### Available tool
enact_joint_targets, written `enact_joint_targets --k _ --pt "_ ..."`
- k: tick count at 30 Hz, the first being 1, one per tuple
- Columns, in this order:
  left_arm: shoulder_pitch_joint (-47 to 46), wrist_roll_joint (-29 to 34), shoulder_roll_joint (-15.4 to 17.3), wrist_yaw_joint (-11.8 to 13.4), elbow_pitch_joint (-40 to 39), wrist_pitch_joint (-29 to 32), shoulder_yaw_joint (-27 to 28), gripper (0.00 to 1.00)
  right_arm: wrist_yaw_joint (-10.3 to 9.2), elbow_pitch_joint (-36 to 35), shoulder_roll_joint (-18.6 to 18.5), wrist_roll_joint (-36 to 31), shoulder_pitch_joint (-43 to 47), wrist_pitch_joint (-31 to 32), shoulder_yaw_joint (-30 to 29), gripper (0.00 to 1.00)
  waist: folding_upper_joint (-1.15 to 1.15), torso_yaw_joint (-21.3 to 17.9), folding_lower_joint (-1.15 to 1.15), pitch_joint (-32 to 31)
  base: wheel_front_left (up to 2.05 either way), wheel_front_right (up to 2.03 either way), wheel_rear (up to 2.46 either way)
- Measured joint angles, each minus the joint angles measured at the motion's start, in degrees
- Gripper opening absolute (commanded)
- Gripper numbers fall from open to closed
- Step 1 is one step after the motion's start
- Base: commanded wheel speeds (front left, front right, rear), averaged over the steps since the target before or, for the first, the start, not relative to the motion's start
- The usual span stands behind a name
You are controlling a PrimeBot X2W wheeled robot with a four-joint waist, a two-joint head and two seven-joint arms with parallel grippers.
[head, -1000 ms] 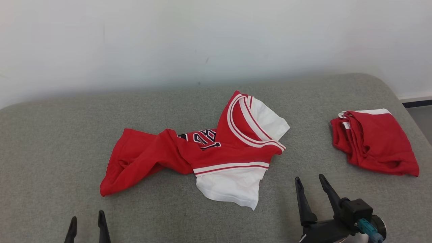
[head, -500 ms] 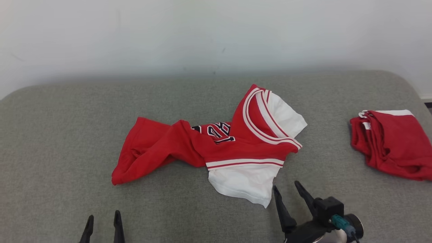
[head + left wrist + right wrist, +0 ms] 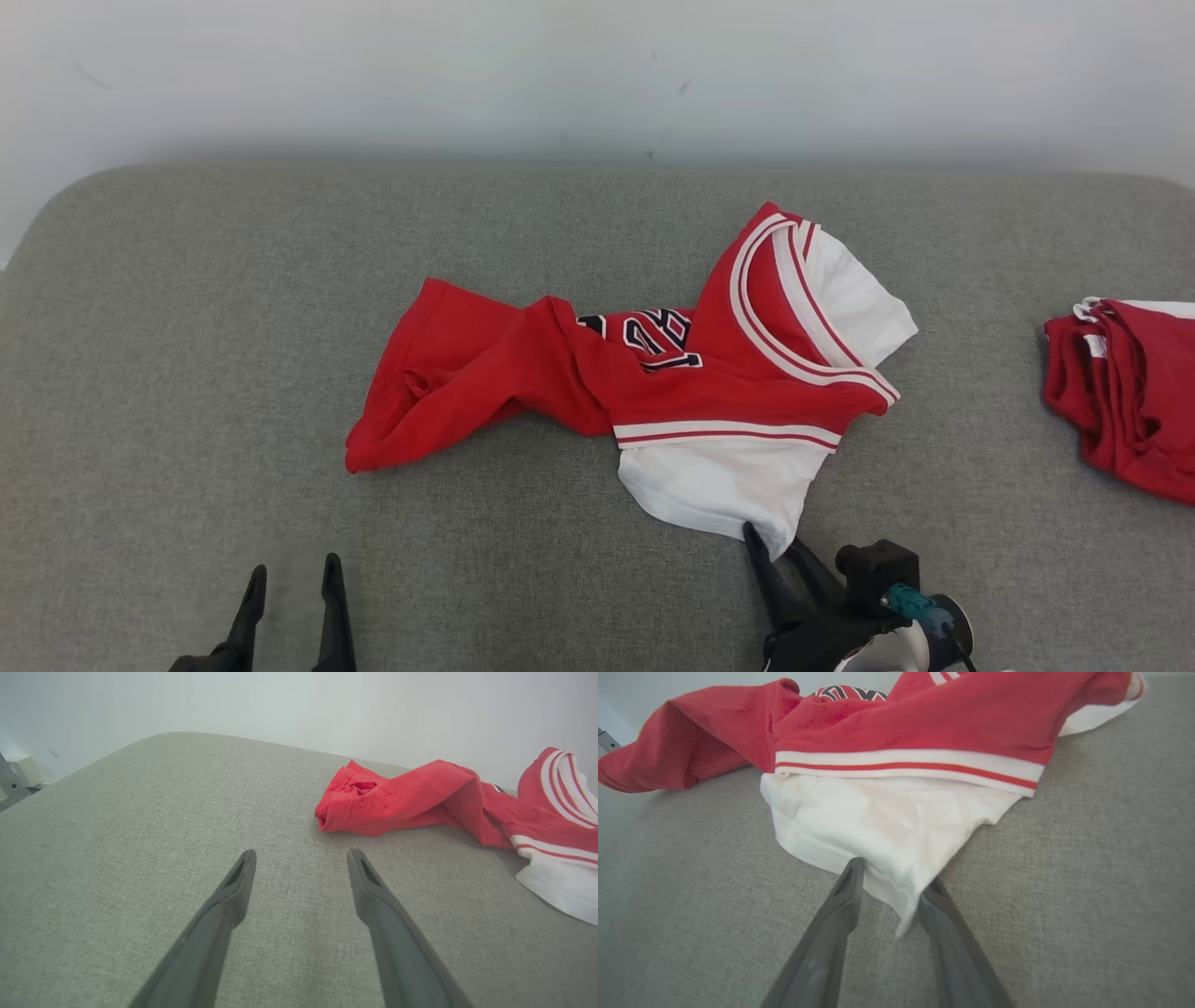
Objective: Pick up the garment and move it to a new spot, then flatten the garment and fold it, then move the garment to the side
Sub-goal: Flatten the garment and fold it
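The garment [image 3: 709,392], a red jersey with white sleeves and striped trim, lies crumpled in the middle of the grey padded surface [image 3: 187,327]. My right gripper [image 3: 773,543] is at the near tip of its white sleeve. In the right wrist view the right gripper [image 3: 892,877] is open, its fingers either side of that white corner of the garment [image 3: 901,723]. My left gripper [image 3: 292,569] stands open and empty near the front edge. In the left wrist view the left gripper [image 3: 301,856] is short of the garment's [image 3: 420,798] red end.
A second red garment [image 3: 1130,392] lies folded at the right edge of the surface. A pale wall [image 3: 560,75] runs behind the rounded back edge.
The camera has shifted, sliding the whole scene rightward. My right gripper has advanced to the white sleeve corner and its fingers have drawn somewhat closer together. The left gripper has barely moved.
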Motion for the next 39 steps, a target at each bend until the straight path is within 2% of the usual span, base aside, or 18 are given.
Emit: enact_joint_targets --k 8,12,16,19,21,22,23,26,29,33,36,39 --pt "0.08 -0.65 0.02 0.09 -0.1 0.01 1.35 1.0 0.0 -3.41 -0.99 3.01 0.09 0.0 -1.81 0.0 0.0 -1.31 0.0 0.27 0.0 0.0 0.0" --pt "0.08 -1.35 0.0 0.02 0.33 0.0 0.87 1.0 0.0 -8.35 -3.46 10.1 3.6 0.01 2.49 0.0 0.0 -3.33 -0.01 -0.6 0.0 0.0 0.0" --pt "0.04 -1.57 0.0 -0.1 0.45 0.0 0.46 1.0 0.0 -13.94 -8.25 14.39 5.56 0.0 4.91 0.0 0.0 -5.84 -0.01 -1.28 0.0 0.0 0.0" --pt "-0.01 -1.62 0.01 -0.08 0.81 0.0 0.25 1.0 0.0 -14.6 -10.27 15.97 8.37 0.0 4.5 0.0 0.0 -7.39 -0.01 -1.8 0.0 0.0 0.0" --pt "-0.07 -1.6 0.0 -0.09 1.03 0.0 0.07 1.0 0.0 -12.5 -11.09 16.15 9.87 0.2 4.28 0.0 0.0 -8.02 -0.01 -2.15 0.0 0.0 0.0" --pt "-0.07 -1.6 0.0 -0.09 1.16 0.0 0.09 1.0 0.0 -11.0 -11.28 15.75 10.05 0.58 4.03 0.36 0.0 -8.21 -0.01 -2.31 0.0 0.0 0.0" --pt "-0.07 -1.56 0.01 -0.09 1.32 0.01 0.09 1.0 0.0 -9.79 -11.34 15.27 10.04 0.57 3.71 1.0 0.0 -8.27 -0.01 -2.42 0.0 0.0 0.0" --pt "-0.07 -1.02 -0.01 -0.1 1.88 0.01 0.12 1.0 0.0 -7.82 -10.56 12.5 8.88 0.47 2.25 1.0 0.0 -7.81 -0.02 -2.46 0.0 0.0 0.0" --pt "-0.1 -0.81 0.02 0.01 2.12 0.0 0.56 1.0 0.0 -8.73 -9.16 7.49 6.5 0.25 -1.58 1.0 0.0 -7.08 -0.01 -2.23 0.0 0.0 0.0" --pt "-1.25 -0.29 0.0 0.02 2.35 0.0 0.88 1.0 0.0 -17.96 -6.21 0.14 4.95 0.02 -8.22 1.0 0.0 -6.29 -0.01 -1.67 0.0 0.0 0.0" --pt "-3.14 0.37 0.0 -0.2 2.79 0.0 1.0 1.0 0.0 -21.82 -3.5 -2.87 5.14 0.01 -8.58 1.0 0.0 -5.91 -0.01 -1.02 0.0 0.0 0.0" --pt "-6.67 1.24 0.01 -0.67 3.87 0.0 1.01 1.0 0.0 -23.17 -2.6 -4.22 4.93 0.01 -7.73 1.0 0.0 -5.65 -0.01 0.07 0.0 0.0 0.0"
